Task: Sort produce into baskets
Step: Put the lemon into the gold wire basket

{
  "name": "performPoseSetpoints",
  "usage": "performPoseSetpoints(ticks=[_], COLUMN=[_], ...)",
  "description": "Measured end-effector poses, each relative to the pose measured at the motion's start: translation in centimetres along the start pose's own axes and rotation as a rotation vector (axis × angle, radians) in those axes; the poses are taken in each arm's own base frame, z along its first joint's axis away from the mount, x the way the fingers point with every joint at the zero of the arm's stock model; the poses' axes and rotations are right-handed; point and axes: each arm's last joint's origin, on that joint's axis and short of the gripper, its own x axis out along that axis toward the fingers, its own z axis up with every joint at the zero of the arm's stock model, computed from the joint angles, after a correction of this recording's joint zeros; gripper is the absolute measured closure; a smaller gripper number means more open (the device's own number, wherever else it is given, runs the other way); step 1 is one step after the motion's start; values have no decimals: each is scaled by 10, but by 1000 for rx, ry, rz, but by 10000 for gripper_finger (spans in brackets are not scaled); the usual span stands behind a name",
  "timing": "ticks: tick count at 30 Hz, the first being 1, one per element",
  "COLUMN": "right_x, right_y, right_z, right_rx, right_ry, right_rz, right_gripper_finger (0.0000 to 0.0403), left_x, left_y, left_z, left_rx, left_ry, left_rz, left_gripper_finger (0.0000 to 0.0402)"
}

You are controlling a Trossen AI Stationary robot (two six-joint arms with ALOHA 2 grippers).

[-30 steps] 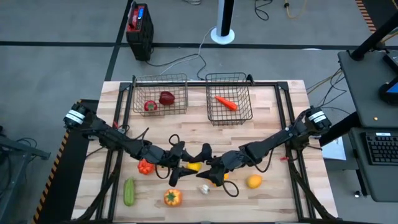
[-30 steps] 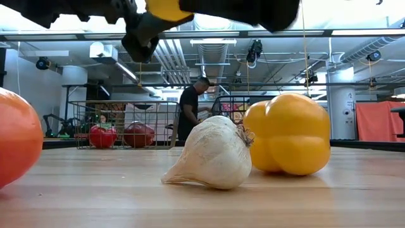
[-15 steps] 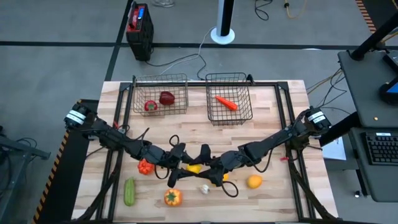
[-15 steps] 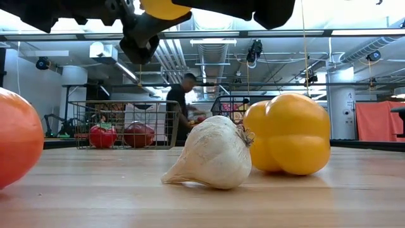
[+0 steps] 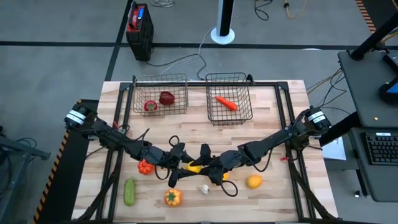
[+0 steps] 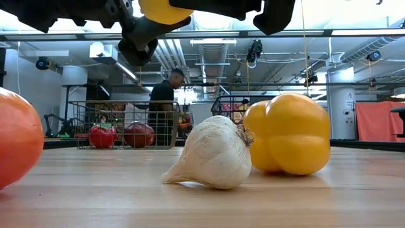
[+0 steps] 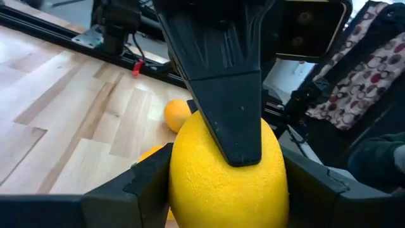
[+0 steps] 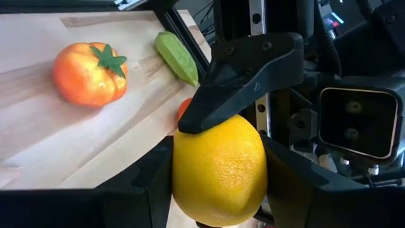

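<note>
Passing a lemon [image 5: 194, 167] above the bench [image 5: 273, 193] mid-centre, the left gripper [image 5: 186, 163] and right gripper [image 5: 205, 165] both clamp it; one should loosen only once the other's hold looks secure.

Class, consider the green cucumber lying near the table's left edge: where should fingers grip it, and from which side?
Grip the cucumber across its middle, coming straight down from above. It lies flat, long and narrow, so the fingers should straddle its short width; nothing crowds either long side. Currently the left gripper and right gripper are both shut on the lemon, mid-table.
</note>
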Motion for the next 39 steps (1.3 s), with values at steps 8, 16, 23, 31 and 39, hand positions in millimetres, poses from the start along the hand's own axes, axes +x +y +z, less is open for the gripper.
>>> performPoseSetpoints(ticks=[8, 16, 23, 31, 39], right_x=[0, -4, -8, -9, -8], right_y=[2, -1, -7, -19, -24], right_z=[-2, -3, -6, -30, -66], right_rx=[19, 51, 66, 219, 649], right_ry=[21, 96, 215, 417, 426], right_rz=[15, -38, -144, -273, -321], right_gripper_finger=[215, 215, 215, 208, 211], left_x=[0, -11, -37, -72, -90], left_y=[1, -1, -2, 11, 23], left_z=[1, 9, 23, 26, 21], left_rx=[2, 75, 133, 69, -50], left_ry=[-9, 34, 122, 225, 218], left_rz=[13, 31, 107, 395, 631], left_gripper_finger=[125, 105, 104, 104, 104])
